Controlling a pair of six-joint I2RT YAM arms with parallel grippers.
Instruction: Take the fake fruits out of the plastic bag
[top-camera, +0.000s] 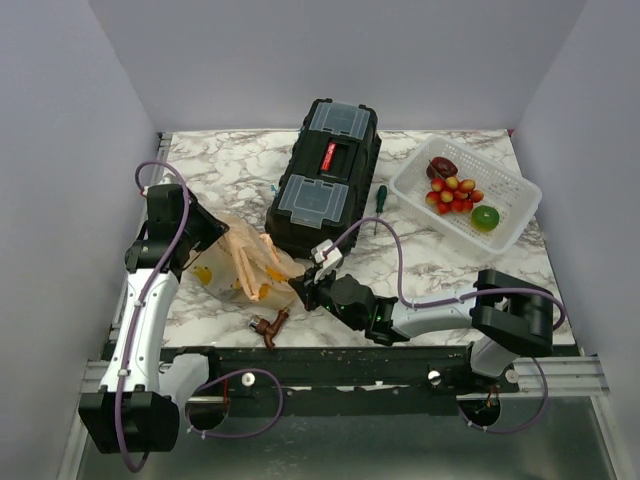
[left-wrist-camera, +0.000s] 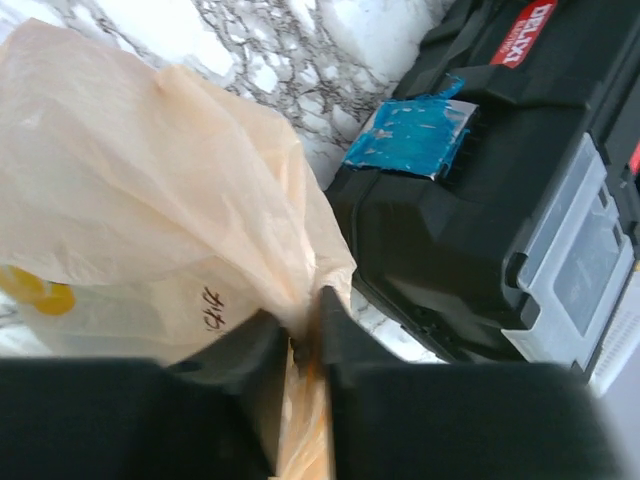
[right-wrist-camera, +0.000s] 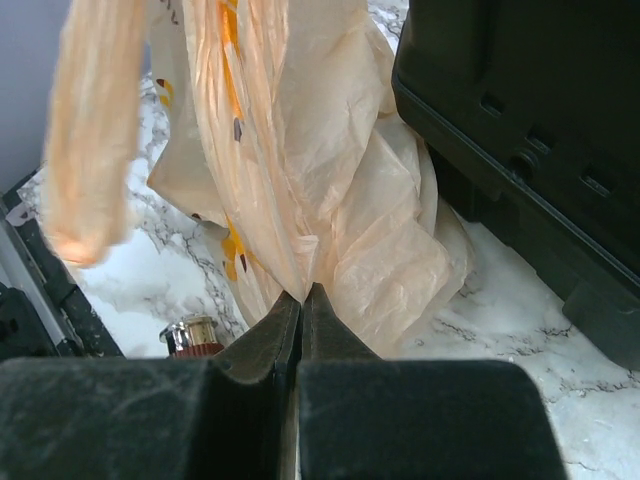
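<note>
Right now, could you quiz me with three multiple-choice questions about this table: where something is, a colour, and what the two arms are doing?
1. Seen from above, where is the white basket relative to the toolbox?
A. To its left
B. To its right
C. On top of it

2. What colour is the print on the bag?
A. Blue
B. Yellow
C. White

3. The left end effector and right end effector are
A. open above the basket
B. shut on the toolbox handle
C. shut on the bag

Answers:
1 B, the overhead view shows the basket on the right side of the table, past the toolbox.
2 B, a yellow patch is printed on the thin film.
3 C, each wrist view shows its fingers pinched together on bag film.
</note>
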